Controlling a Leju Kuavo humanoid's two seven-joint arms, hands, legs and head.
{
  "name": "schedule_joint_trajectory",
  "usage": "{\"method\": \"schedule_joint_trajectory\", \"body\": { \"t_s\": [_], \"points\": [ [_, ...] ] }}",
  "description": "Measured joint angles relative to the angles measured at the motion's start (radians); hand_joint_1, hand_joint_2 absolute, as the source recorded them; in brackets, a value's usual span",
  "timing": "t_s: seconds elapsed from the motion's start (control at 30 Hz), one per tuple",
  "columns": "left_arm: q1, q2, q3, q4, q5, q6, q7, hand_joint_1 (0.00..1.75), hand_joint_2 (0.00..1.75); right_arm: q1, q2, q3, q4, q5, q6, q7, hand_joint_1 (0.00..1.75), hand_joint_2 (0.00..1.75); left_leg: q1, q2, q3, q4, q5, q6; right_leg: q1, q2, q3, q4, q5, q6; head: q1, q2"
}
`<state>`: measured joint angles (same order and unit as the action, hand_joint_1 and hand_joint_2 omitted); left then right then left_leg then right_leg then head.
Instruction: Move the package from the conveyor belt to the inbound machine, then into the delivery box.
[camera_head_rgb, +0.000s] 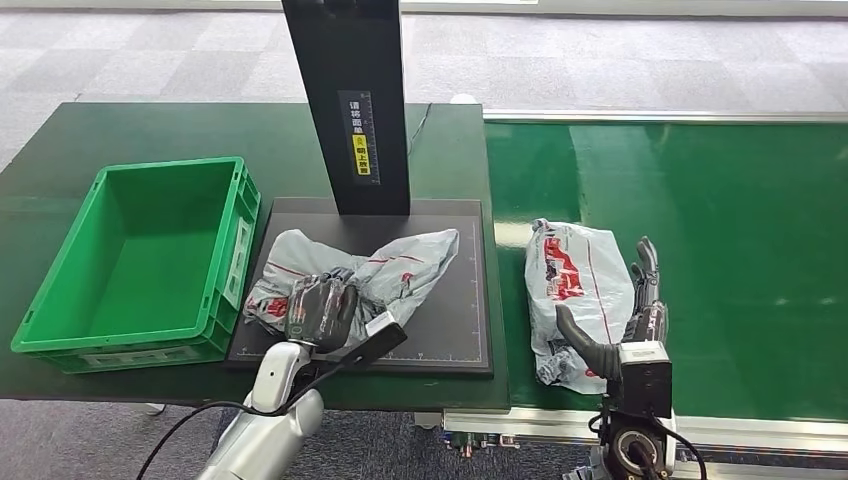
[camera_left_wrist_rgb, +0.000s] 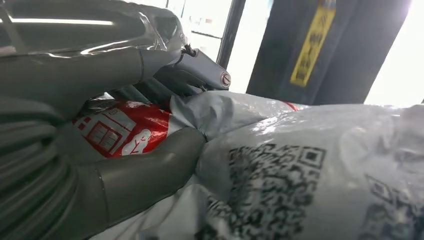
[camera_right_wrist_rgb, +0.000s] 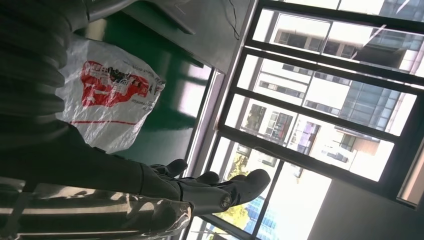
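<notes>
Already two packages are in play, and their places say a good deal about the stage of the work. Nearest, at the front edge of the desk (camera_head_rgb: 60, 130), the left hand (camera_head_rgb: 320, 310) lies on top of the grey package (camera_head_rgb: 370, 265) with its fingers curled down into the crumpled film; the left wrist view shows the thumb (camera_left_wrist_rgb: 150, 170) tucked under a fold and the dark fingers (camera_left_wrist_rgb: 195, 70) arched over it, so I judge this a firm grip and not a mere rest. That package sits on the black plate of the inbound machine (camera_head_rgb: 450, 330), toward the plate's front left corner, which fits the middle step of the task: it lies under the machine's upright column (camera_head_rgb: 345, 100) and is placed for the short carry into the green delivery box (camera_head_rgb: 60, 310) standing just beside the plate's left edge. It is a soft grey mailer bag with red print, rumpled and slack, glossy where light strikes it, and a code label shows on its skin in the left wrist view; it will likely sag and shift when lifted. On the other side, near the front left corner of the conveyor belt (camera_head_rgb: 720, 220), the right hand (camera_head_rgb: 625, 320) is open and holds nothing, thumb out toward a second package (camera_head_rgb: 570, 290) and fingers straight along its right side, touching or nearly so; I cannot tell which. That placing reads as readiness for the next pick.
</notes>
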<state>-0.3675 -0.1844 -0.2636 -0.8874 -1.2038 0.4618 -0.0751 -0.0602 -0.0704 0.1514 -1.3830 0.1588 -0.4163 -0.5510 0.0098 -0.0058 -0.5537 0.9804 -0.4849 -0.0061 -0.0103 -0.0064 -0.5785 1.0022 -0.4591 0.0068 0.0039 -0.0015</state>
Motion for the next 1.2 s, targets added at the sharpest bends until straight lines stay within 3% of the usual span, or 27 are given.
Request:
{"method": "schedule_joint_trajectory", "body": {
  "t_s": [0.1, 0.2, 0.27, 0.4, 0.5, 0.6, 0.73, 0.8, 0.9, 0.97, 1.1, 1.2],
  "points": [
    [0.028, 0.001, 0.008, -0.075, 0.011, 0.097, -0.029, 1.75, 1.75, 0.020, 0.002, -0.005, -0.015, 0.002, 0.002, 0.001, 0.00, 1.75, 0.000, 0.000, -0.001, 0.000, 0.000, 0.000, 0.000, 0.000, 0.000, 0.000, 0.000, 0.000, 0.000, 0.000],
    [0.054, 0.002, 0.015, -0.152, 0.027, 0.136, -0.071, 1.75, 1.75, 0.034, 0.003, -0.007, -0.027, 0.002, 0.002, 0.001, 0.00, 1.75, 0.000, 0.000, -0.001, 0.000, 0.000, 0.000, 0.000, 0.000, -0.001, 0.000, 0.000, 0.000, 0.000, 0.000],
    [0.083, -0.005, 0.030, -0.231, 0.018, 0.156, -0.176, 1.75, 1.75, 0.040, 0.003, -0.007, -0.030, -0.001, 0.002, -0.001, 0.00, 1.75, 0.000, 0.000, -0.001, 0.000, 0.000, 0.000, 0.000, 0.000, -0.001, 0.000, 0.000, 0.000, 0.000, 0.000],
    [0.146, -0.064, 0.119, -0.457, -0.051, 0.164, -0.493, 1.75, 1.75, 0.044, 0.000, -0.007, -0.031, -0.017, 0.002, -0.010, 0.00, 1.75, 0.000, 0.000, -0.002, 0.000, -0.001, 0.000, 0.000, 0.000, -0.001, 0.000, 0.000, 0.000, 0.000, 0.000],
    [0.178, -0.099, 0.179, -0.588, -0.064, 0.164, -0.578, 1.75, 1.75, 0.044, -0.003, -0.007, -0.030, -0.029, 0.001, -0.020, 0.00, 1.75, 0.000, 0.001, -0.002, 0.000, -0.001, 0.000, 0.000, 0.001, -0.001, 0.000, 0.000, 0.000, 0.000, 0.000],
    [0.191, -0.119, 0.236, -0.694, -0.086, 0.164, -0.592, 1.75, 1.75, 0.044, -0.011, -0.007, -0.030, -0.044, -0.006, -0.029, 0.00, 1.75, 0.000, 0.001, -0.001, 0.000, -0.001, 0.000, 0.000, 0.001, -0.001, 0.000, 0.000, 0.000, 0.000, 0.000],
    [0.157, -0.115, 0.362, -0.729, -0.128, 0.164, -0.460, 1.75, 1.75, 0.055, -0.023, -0.006, -0.031, -0.056, -0.016, -0.034, 0.00, 1.75, 0.000, 0.001, 0.000, 0.000, -0.001, 0.000, 0.001, 0.002, -0.001, 0.000, 0.000, 0.000, 0.000, 0.000],
    [0.128, -0.083, 0.416, -0.697, -0.166, 0.164, -0.301, 1.75, 1.75, 0.067, -0.029, -0.006, -0.036, -0.056, -0.020, -0.037, 0.00, 1.75, 0.001, 0.001, 0.000, 0.000, 0.000, 0.000, 0.001, 0.002, -0.001, 0.000, 0.000, 0.000, 0.000, 0.000],
    [0.078, 0.007, 0.454, -0.583, -0.239, 0.148, -0.016, 1.63, 1.75, 0.084, -0.034, -0.007, -0.048, -0.045, -0.025, -0.032, 0.00, 1.75, 0.001, 0.001, 0.000, 0.000, 0.000, -0.001, 0.001, 0.002, -0.001, 0.000, 0.000, 0.000, 0.000, 0.000],
    [0.045, 0.067, 0.460, -0.496, -0.273, 0.118, 0.113, 1.55, 1.75, 0.087, -0.037, -0.007, -0.053, -0.035, -0.022, -0.024, 0.00, 1.75, 0.001, 0.002, 0.000, 0.000, 0.000, -0.001, 0.001, 0.002, -0.001, 0.000, 0.000, 0.000, 0.000, 0.000],
    [-0.027, 0.174, 0.463, -0.304, -0.300, 0.009, 0.248, 1.52, 1.75, 0.078, -0.038, -0.007, -0.055, -0.018, -0.005, -0.012, 0.00, 1.75, 0.001, 0.002, 0.000, 0.000, 0.000, -0.001, 0.001, 0.003, -0.001, 0.001, 0.000, 0.000, 0.000, 0.000],
    [-0.070, 0.235, 0.463, -0.160, -0.288, -0.075, 0.280, 1.48, 1.75, 0.068, -0.038, -0.009, -0.054, -0.013, 0.003, -0.006, 0.00, 1.75, 0.001, 0.004, 0.000, 0.000, 0.000, -0.001, 0.001, 0.004, -0.002, 0.000, 0.000, 0.000, 0.000, 0.000]
  ]
}}
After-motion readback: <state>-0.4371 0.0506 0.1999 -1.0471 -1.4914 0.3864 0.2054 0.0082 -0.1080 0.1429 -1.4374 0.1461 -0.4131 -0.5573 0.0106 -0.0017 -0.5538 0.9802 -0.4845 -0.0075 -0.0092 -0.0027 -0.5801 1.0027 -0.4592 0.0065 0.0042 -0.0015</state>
